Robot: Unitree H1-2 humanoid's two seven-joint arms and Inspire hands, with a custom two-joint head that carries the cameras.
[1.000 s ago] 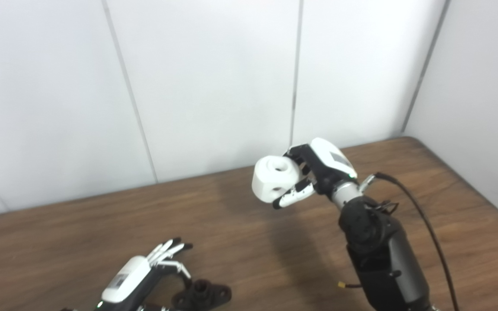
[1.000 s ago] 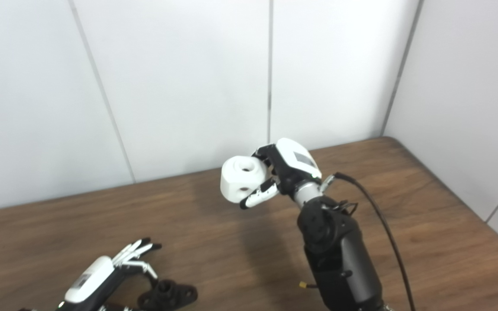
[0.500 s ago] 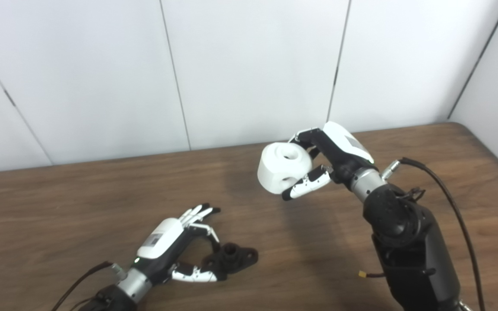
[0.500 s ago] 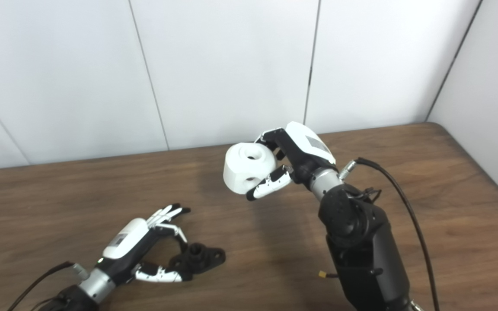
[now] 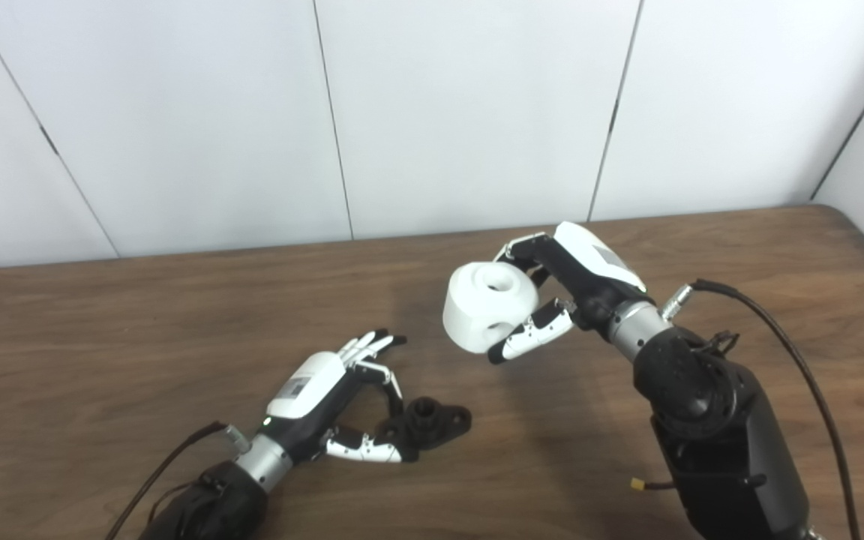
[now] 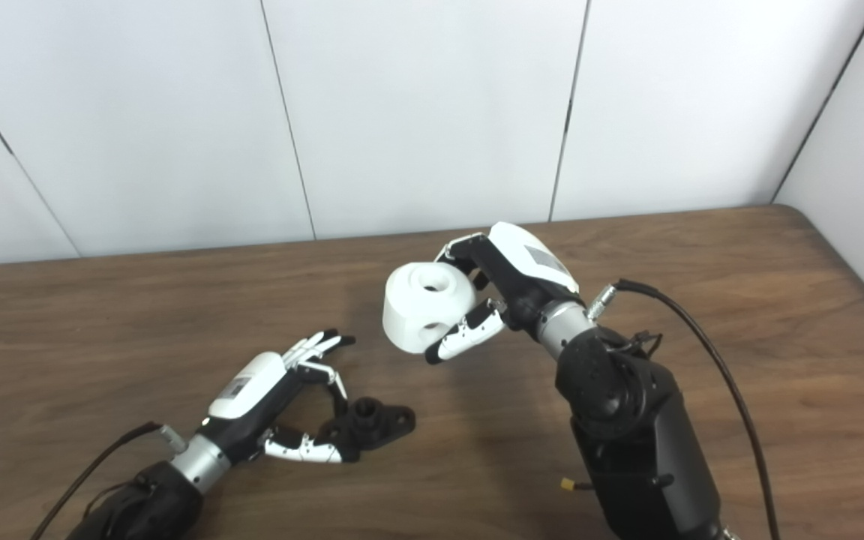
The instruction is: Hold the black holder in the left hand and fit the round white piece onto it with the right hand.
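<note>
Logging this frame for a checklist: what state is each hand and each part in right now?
Round white piece: held above the table, hole facing up.
Black holder: held by its flange above the brown wooden table.
Right hand: shut on the round white piece.
Left hand: low at the holder, gripping it by the flange.

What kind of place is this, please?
Probably a robot test station, not a home: a bare wooden table against plain white wall panels, with only a black holder and a round white piece.
</note>
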